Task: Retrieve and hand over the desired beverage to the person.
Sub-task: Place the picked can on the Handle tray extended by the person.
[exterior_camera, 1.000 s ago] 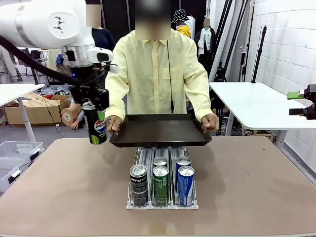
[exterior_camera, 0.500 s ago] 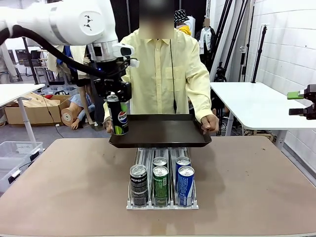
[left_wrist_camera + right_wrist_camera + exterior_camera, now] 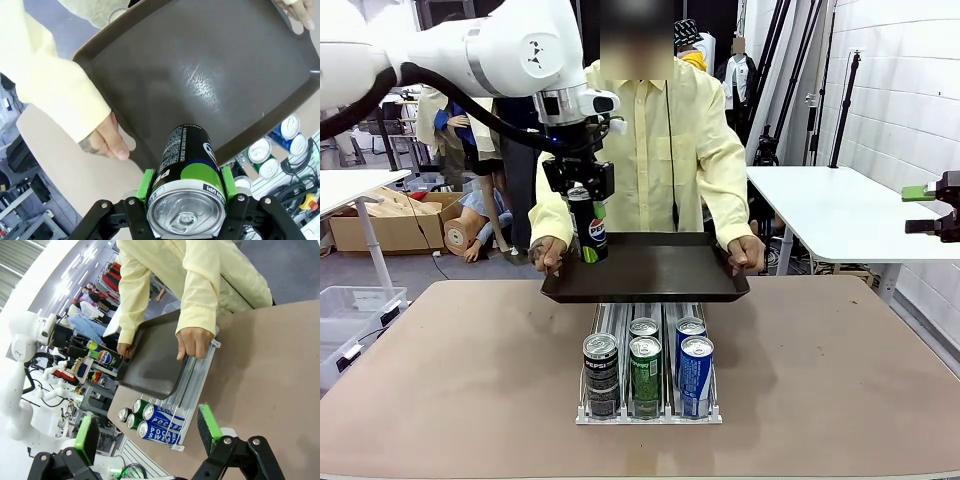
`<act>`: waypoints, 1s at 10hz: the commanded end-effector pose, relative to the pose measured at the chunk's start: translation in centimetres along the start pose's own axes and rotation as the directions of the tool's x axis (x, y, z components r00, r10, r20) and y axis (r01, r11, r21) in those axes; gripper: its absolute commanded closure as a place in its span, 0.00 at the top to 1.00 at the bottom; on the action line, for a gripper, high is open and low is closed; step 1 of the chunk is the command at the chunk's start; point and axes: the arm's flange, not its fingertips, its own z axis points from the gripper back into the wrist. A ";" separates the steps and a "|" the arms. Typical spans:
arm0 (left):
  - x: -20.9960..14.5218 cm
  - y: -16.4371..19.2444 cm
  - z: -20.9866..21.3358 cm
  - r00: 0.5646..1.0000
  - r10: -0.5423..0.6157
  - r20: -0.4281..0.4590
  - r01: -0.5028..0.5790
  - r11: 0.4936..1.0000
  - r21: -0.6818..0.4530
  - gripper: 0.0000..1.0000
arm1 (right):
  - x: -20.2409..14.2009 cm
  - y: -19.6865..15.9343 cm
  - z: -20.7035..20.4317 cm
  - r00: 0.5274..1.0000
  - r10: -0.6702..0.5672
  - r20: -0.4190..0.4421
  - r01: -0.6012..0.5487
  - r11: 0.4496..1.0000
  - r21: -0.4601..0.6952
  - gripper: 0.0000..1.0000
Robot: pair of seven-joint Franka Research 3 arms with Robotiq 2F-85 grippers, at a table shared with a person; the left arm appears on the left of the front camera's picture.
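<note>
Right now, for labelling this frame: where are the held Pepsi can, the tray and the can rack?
Pepsi can (image 3: 592,232), front view, printed side.
Tray (image 3: 660,266), front view, bare floor.
Can rack (image 3: 612,318), front view, bare rear of left rail.

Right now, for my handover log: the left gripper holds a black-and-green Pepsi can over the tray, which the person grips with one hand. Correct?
No. The front view shows the person gripping the tray with both hands, one at each end. The left gripper does hold the black-and-green Pepsi can over it.
</note>
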 end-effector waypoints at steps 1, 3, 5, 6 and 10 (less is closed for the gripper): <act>1.8 0.5 0.0 1.000 0.021 0.022 -0.021 1.000 0.019 0.00 | 0.2 0.0 -0.1 1.000 -0.002 0.007 0.002 1.000 0.014 1.00; 2.9 1.3 -1.4 0.999 0.025 0.027 -0.025 1.000 0.012 0.00 | 0.2 0.0 -0.1 1.000 -0.002 0.007 0.002 1.000 0.014 1.00; 3.6 1.7 -2.4 0.999 0.026 0.021 -0.027 0.999 0.022 0.00 | 0.2 0.0 -0.1 1.000 -0.002 0.007 0.002 1.000 0.014 1.00; 3.9 1.8 -3.1 1.000 0.030 0.002 -0.030 0.999 0.018 0.00 | 0.2 0.0 -0.1 1.000 -0.002 0.007 0.002 1.000 0.014 1.00; 4.1 1.8 -5.0 0.999 0.026 -0.033 -0.025 0.998 0.055 0.00 | 0.2 0.0 -0.1 1.000 -0.002 0.007 0.002 1.000 0.014 1.00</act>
